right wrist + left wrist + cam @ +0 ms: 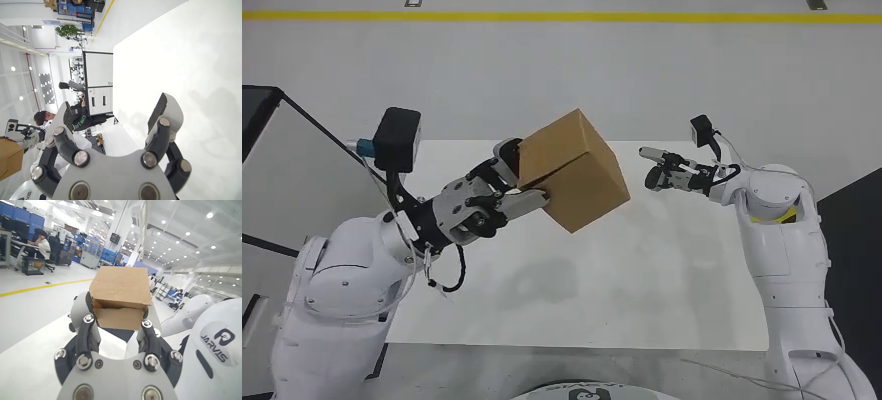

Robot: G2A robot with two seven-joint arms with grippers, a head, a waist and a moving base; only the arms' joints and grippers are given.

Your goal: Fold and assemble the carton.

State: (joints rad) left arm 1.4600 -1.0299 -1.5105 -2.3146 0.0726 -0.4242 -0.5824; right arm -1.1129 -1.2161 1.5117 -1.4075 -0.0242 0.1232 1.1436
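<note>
Bench (642, 290): white.
Carton (575, 170): held aloft over bench's 12 o'clock, one end flap gaping.
Left pincer (521, 180): clamped across carton's end; a sideways push may twist it loose.
Right pincer (650, 167): spread, empty, at carton's 3 o'clock.

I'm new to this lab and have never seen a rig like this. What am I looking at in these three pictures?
This is a white two-armed robot at a white table. The top view looks down from above its arms; the other two pictures come from a camera on each wrist. The left gripper is shut on a brown cardboard carton, held tilted above the table. The left wrist view shows one end flap not fully closed. The right gripper is open, holds nothing, and hovers apart from the carton.
</note>
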